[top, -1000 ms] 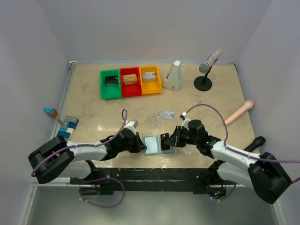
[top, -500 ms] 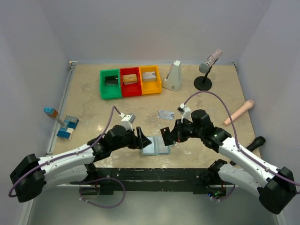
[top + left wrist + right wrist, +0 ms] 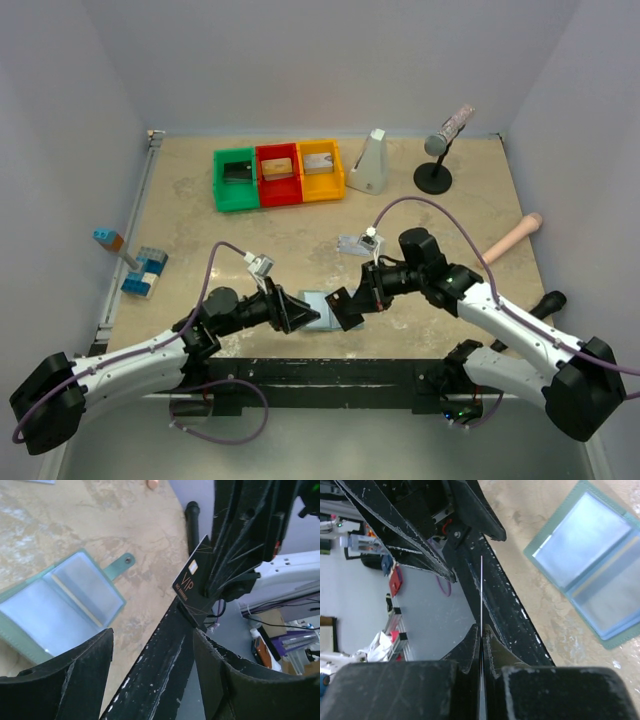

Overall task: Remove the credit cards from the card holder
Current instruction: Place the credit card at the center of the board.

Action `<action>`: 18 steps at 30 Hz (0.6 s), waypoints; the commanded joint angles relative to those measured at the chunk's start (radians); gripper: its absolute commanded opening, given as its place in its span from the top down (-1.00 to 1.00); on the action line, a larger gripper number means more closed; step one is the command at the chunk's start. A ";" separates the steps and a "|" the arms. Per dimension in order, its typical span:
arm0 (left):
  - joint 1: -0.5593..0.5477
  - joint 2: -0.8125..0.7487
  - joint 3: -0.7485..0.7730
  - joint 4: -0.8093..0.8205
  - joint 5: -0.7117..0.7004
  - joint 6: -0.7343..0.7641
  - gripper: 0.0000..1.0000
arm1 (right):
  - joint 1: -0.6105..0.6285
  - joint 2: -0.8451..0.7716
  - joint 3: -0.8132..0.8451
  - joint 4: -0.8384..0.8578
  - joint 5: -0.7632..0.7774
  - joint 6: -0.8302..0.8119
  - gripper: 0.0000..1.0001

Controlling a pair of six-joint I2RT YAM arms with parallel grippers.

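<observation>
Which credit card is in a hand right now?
The black card, pinched upright in the right hand. The silver-grey card lies flat on the table with no hand on it.

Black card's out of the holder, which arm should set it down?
Left. The right pincer is shut on the black card, clear of the open card holder; the left pincer is open, empty, ready to take it.

Grey-green card holder [image 3: 65, 605] open flat; black card [image 3: 192, 580] aloft just beside; silver card [image 3: 351, 243] flat beyond.
</observation>
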 commanded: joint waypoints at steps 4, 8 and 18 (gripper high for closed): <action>0.006 -0.007 -0.024 0.278 0.098 -0.012 -0.38 | 0.028 0.007 0.071 0.008 -0.115 -0.056 1.00; 0.006 0.006 -0.013 0.292 0.113 -0.006 -0.35 | 0.049 0.017 0.079 0.008 -0.126 -0.061 1.00; 0.007 0.058 -0.004 0.319 0.138 -0.022 -0.12 | 0.092 0.047 0.105 0.006 -0.123 -0.061 1.00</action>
